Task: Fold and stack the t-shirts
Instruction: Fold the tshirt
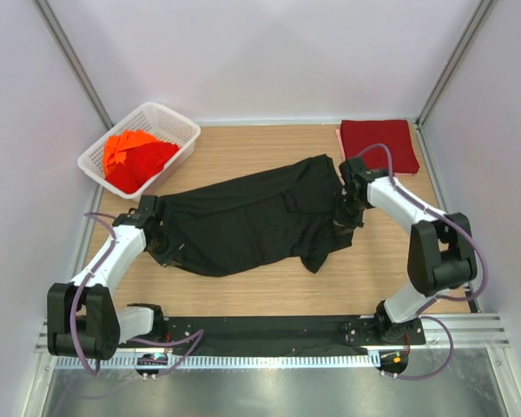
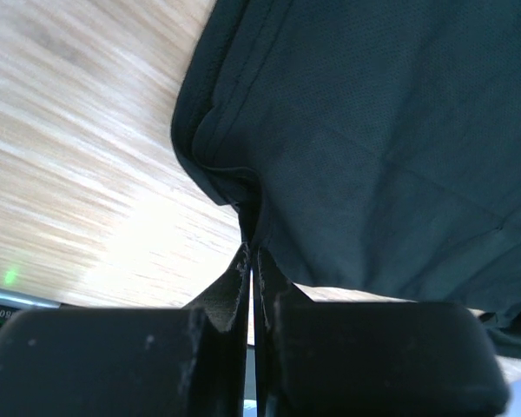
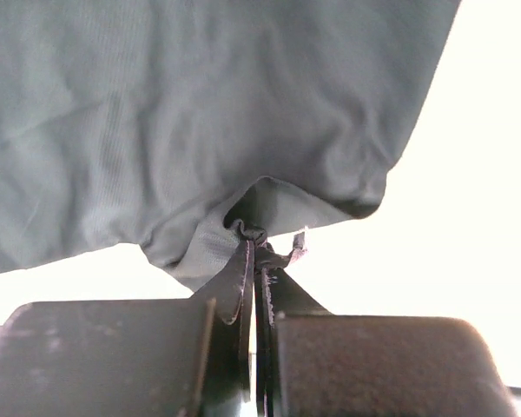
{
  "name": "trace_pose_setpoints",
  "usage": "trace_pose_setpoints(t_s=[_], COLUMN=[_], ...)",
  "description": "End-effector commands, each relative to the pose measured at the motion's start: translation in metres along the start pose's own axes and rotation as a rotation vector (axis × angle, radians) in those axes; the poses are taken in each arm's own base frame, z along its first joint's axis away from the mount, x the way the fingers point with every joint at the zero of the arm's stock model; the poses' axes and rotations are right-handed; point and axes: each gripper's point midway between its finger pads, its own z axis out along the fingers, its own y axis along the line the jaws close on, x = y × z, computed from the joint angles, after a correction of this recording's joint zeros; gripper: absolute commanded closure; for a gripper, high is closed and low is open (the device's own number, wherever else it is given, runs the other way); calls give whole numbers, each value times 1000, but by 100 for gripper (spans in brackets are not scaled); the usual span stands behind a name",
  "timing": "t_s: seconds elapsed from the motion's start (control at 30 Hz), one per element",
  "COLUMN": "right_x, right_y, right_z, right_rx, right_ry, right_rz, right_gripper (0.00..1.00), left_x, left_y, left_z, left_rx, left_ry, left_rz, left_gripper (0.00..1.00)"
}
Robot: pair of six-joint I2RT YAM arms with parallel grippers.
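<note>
The black shirt (image 1: 252, 221) lies spread across the middle of the worktop (image 1: 373, 278), drawn out lengthways between the two arms. At its left end the left pincer (image 2: 252, 259) is closed tight on the shirt's edge, with a thin fold of cloth nipped between the fingers and the rest of the shirt running away from them over the wood. At the opposite end the right pincer (image 3: 257, 243) is clamped on a small bunched bit of hem. From there the cloth fans out in soft creases, and the background is too washed out with light to make out.

A dark red shirt (image 1: 378, 143) sits folded flat in the far right corner, just beyond the right arm. In the far left corner a white basket (image 1: 181, 123) holds crumpled orange-red shirts (image 1: 132, 158).

The worktop is pale wood with a visible grain. Plain pale walls (image 1: 269, 52) close it in on three sides, and a metal rail (image 1: 269, 356) runs along the near edge, where the arms are bolted down.
</note>
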Motion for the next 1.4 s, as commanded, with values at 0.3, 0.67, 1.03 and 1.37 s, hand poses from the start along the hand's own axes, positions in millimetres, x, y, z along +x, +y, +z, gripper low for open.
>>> trace_pose_setpoints(t_s=[0.3,0.67,1.03,1.37], right_x=[46,75,42,-42], right_y=[-54,-74,-54,-19], right_z=[-74,-76,-80,-94], right_rx=[182,197,133,101], right_ry=[-123,-123,-163,-240], right_rz=[162,190,129,98], right_gripper=[99,99,99,99], left_x=[28,44,25,-24], left_y=[32,56,34,-15], left_z=[9,11,-5,-30], left_rx=[-80,-133,-49,21], left_ry=[35,31,-11,-88], left_rz=[-182,-243,-127,22], left_gripper=[100,100,100,98])
